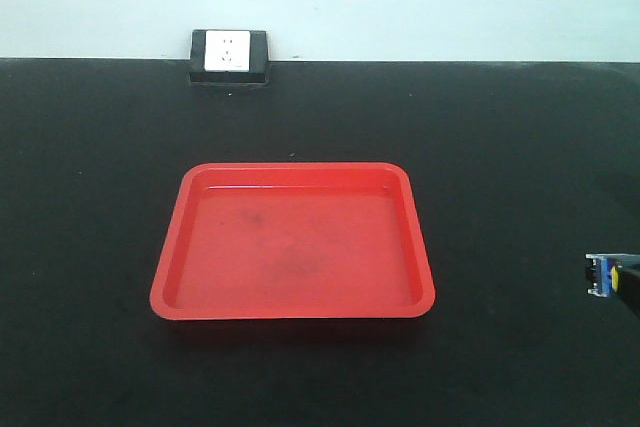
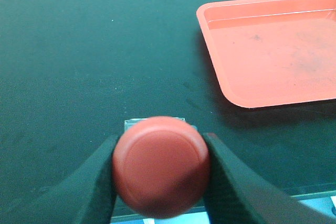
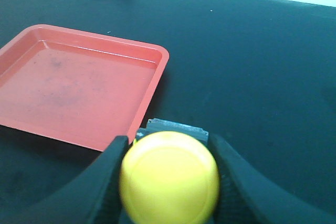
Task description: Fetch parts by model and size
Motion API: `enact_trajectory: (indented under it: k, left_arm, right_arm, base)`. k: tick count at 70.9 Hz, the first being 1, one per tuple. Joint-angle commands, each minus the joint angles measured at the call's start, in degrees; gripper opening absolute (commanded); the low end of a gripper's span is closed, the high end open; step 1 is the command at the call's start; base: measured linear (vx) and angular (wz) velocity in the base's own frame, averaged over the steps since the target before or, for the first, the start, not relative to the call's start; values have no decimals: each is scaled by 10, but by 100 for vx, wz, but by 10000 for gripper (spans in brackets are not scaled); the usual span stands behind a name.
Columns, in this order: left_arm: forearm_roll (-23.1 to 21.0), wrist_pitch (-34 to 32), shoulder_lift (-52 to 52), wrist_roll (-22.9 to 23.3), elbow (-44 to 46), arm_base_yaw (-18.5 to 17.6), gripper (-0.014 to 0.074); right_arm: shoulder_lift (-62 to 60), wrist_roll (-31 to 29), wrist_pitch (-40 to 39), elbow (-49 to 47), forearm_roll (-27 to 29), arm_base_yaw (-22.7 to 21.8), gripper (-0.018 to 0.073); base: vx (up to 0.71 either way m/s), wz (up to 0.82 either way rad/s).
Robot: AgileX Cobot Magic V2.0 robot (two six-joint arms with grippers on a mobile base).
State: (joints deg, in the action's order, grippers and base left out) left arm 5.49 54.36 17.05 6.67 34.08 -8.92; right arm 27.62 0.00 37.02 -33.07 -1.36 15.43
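Observation:
In the left wrist view, a red-capped push-button switch (image 2: 160,166) fills the space between the two dark fingers of my left gripper (image 2: 161,145), which is shut on its cap. Its pale base (image 2: 137,124) peeks out behind the cap. In the right wrist view, my right gripper (image 3: 168,145) is shut on a yellow-capped switch (image 3: 169,178), whose dark blocky base (image 3: 176,127) shows behind. In the front view that switch's blue-marked base (image 1: 600,275) and a bit of its yellow cap show, at the right edge. The left gripper is outside the front view.
An empty red tray (image 1: 172,267) lies in the middle of the black table; its corner (image 2: 210,17) is right of the left gripper, and its rim (image 3: 157,72) is left of the right gripper. A black-and-white socket block (image 1: 229,56) stands at the far edge.

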Motion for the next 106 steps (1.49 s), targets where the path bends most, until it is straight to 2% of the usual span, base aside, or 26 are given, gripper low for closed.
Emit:
enact_trajectory:
  k: [1,56,77,92,106]
  left_arm:
    - [0,-40,8,0,15,-1,-6]
    - [-2,-41,8,0,15,-1,-6]
    - [-20,-81,17,13,18,-1,-6]
    - [-20,-57,151,10,93,-1,-5]
    - [-22,-50,314,-23,205,-1,-3]
  right_arm:
    - [2,-5,-42,-17,-2,-2,-8]
    - [2,-5,-42,-17,-2,-2,-8]
    - [2,-5,-42,-17,-2,-2,-8]
    - [2,-5,-42,-17,-2,-2,-8]
    - [2,-5,-42,-17,-2,-2,-8]
  base:
    - [0,0]
    - [0,0]
    - [0,0]
    - [0,0]
    - [0,0]
